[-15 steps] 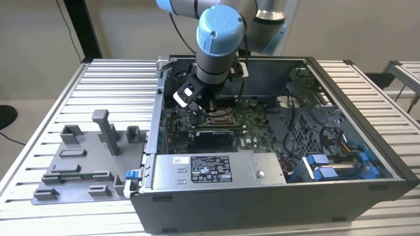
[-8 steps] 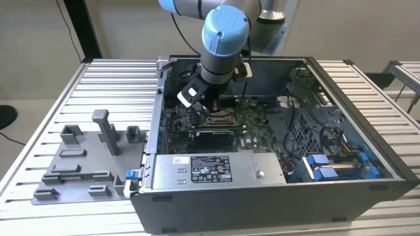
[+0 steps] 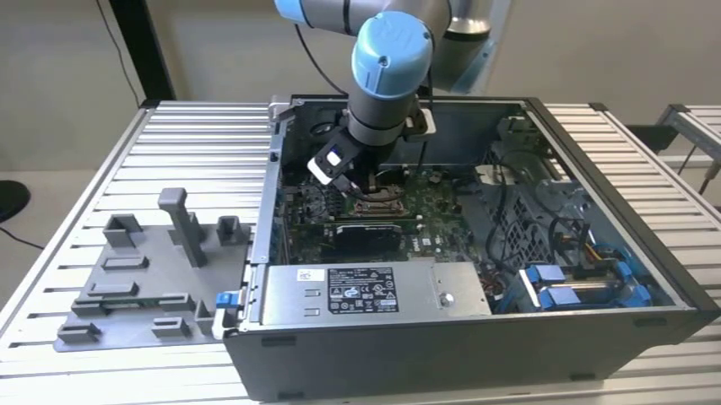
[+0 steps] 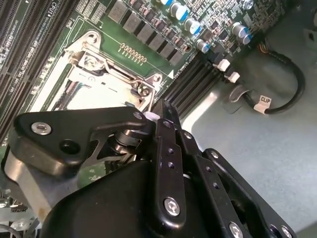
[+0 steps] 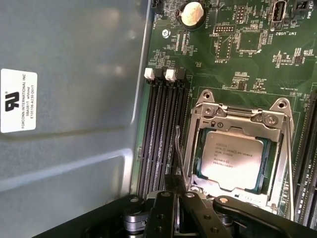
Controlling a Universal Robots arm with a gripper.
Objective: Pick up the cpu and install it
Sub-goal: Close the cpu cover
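Small flat square silvery-white cpu point(image 5: 233, 159) seated in metal socket frame point(image 5: 241, 115) | black hand point(image 5: 177, 199) just beside frame | grip: cannot tell

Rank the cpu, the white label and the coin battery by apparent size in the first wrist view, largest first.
1. cpu
2. white label, somewhat smaller; it sits on a grey panel that may be nearer the camera, so its place is unsure
3. coin battery, clearly smallest

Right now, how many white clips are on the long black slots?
2. One white clip and another sit side by side at one end of the slots. The other end goes under the hand, so more may hide.
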